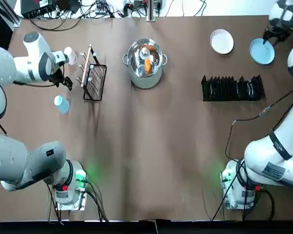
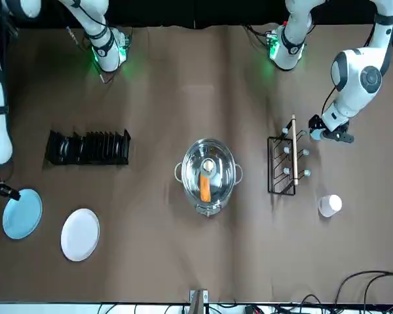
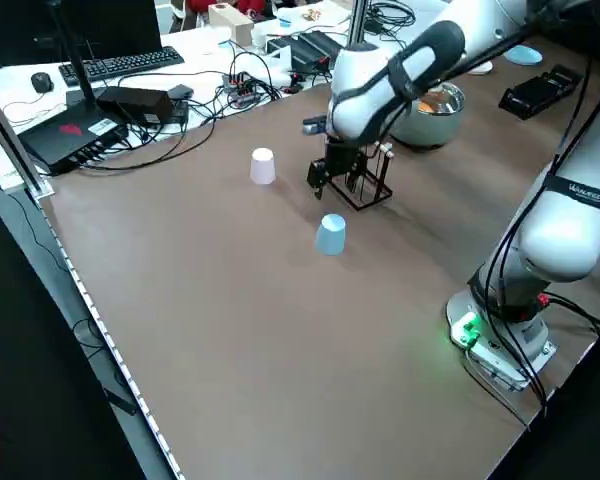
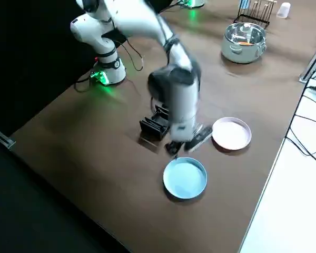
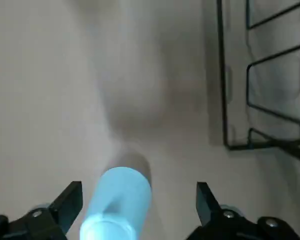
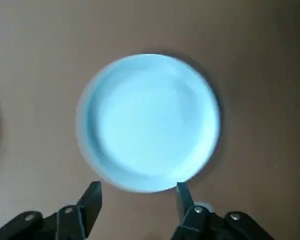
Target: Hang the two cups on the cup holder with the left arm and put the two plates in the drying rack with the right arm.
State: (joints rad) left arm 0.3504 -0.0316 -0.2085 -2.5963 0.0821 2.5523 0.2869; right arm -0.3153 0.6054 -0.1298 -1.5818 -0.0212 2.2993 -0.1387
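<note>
The left gripper point(image 5: 140, 197) is above the table beside the blue cup point(image 5: 121, 200), its fingers apart, probably to take this cup first; the right gripper point(image 6: 139, 185), also spread, is near the blue plate point(image 6: 149, 122), perhaps for gripping its rim

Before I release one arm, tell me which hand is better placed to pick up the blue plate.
Right, likely: the right hand hovers open by the blue plate; the left hand is at the blue cup.
</note>
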